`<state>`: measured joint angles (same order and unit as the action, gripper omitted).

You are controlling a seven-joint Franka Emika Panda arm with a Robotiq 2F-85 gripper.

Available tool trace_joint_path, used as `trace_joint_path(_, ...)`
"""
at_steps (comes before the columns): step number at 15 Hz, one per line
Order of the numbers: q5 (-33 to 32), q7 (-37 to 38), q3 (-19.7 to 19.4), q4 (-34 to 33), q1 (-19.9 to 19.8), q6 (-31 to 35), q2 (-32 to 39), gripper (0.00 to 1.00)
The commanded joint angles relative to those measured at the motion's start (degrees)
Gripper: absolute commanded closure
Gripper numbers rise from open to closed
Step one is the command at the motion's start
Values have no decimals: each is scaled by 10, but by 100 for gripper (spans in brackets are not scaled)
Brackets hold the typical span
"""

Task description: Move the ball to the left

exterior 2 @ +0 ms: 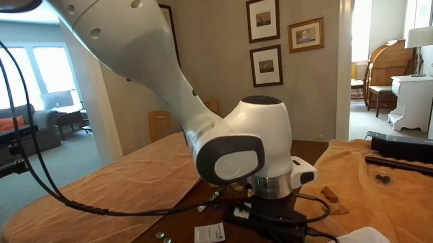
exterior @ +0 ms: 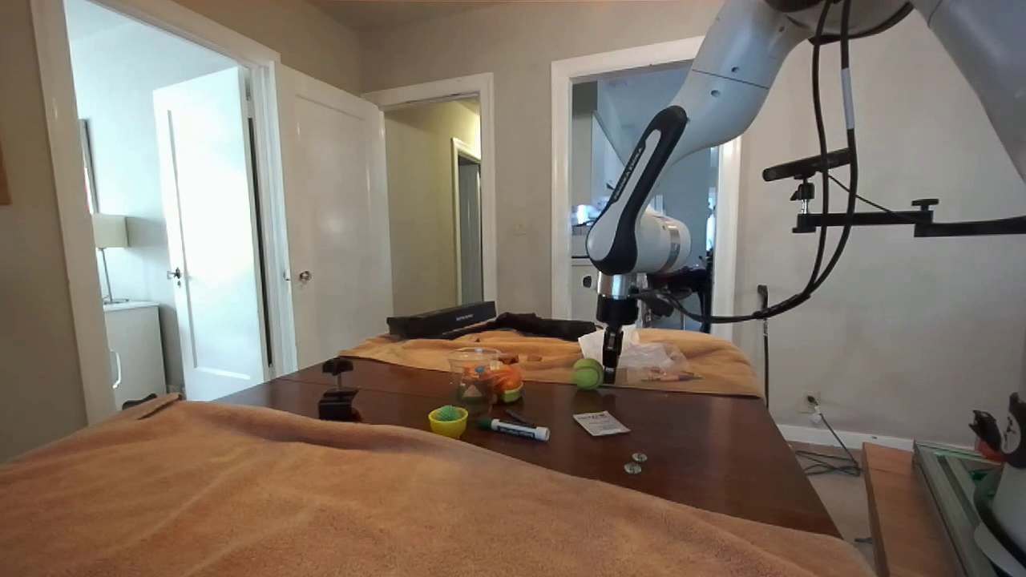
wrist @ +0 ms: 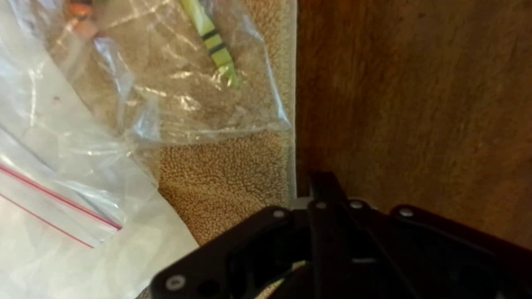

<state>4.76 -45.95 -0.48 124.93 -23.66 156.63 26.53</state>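
The ball (exterior: 587, 374) is yellow-green and sits at the edge between the dark wooden table and the orange towel in an exterior view. My gripper (exterior: 611, 375) points down just to the right of the ball there, touching it or very close. In the wrist view the fingers of the gripper (wrist: 327, 185) are together with nothing seen between them. Only small yellow-green slivers show through the finger linkage in the wrist view; I cannot tell if they are the ball. In the exterior view where the arm is nearest, the gripper body (exterior 2: 266, 217) shows, but ball and fingertips are hidden.
A clear plastic bag (wrist: 178, 108) lies on the towel beside the gripper. A clear cup (exterior: 473, 381), a yellow bowl (exterior: 447, 427), a marker (exterior: 519, 430) and a white packet (exterior: 601, 423) stand or lie on the table (exterior: 705, 449). A black clamp (exterior: 337, 401) is farther left.
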Motion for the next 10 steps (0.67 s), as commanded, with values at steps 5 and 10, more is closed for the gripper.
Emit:
trace_joint_path(5,110,-110,125,-57,-91,52,46,100)
trace_joint_path(10,146,-177,199,-72,-140,89,58,100)
